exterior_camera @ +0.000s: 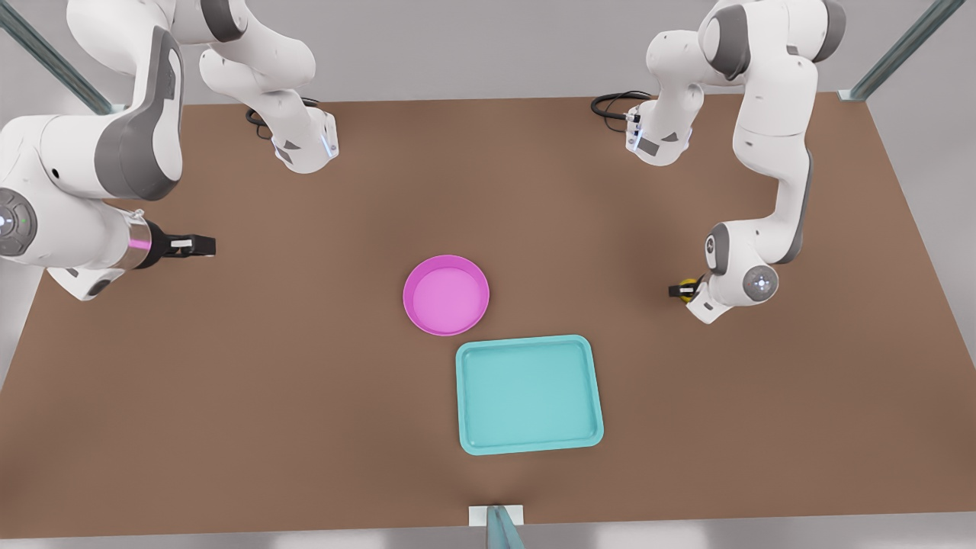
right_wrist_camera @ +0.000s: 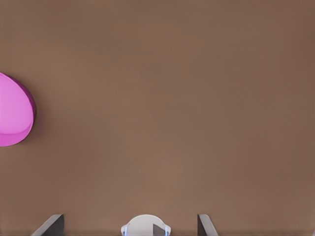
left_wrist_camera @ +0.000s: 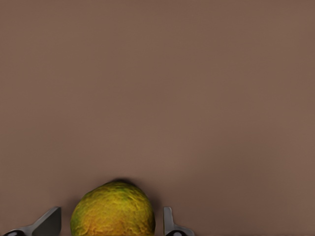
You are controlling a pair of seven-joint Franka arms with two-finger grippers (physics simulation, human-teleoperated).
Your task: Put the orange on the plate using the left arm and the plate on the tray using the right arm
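The orange [left_wrist_camera: 112, 212] sits on the brown table between the fingers of my left gripper [left_wrist_camera: 109, 210], which is open with a small gap on each side of the fruit. In the front view this gripper [exterior_camera: 681, 290] is low at the front view's right, and the orange [exterior_camera: 691, 287] is mostly hidden behind its wrist. The pink plate [exterior_camera: 446, 294] lies near the table's middle, with nothing on it. The teal tray [exterior_camera: 529, 394] lies just in front of it, close to the plate's rim. My right gripper [exterior_camera: 200, 245] hangs open at the front view's left, far from the plate [right_wrist_camera: 14, 110].
The two arm bases [exterior_camera: 305, 149] [exterior_camera: 659, 141] stand at the back of the table. A small metal post [exterior_camera: 497, 522] rises at the front edge. Bare brown tabletop [exterior_camera: 267, 381] surrounds the plate and tray.
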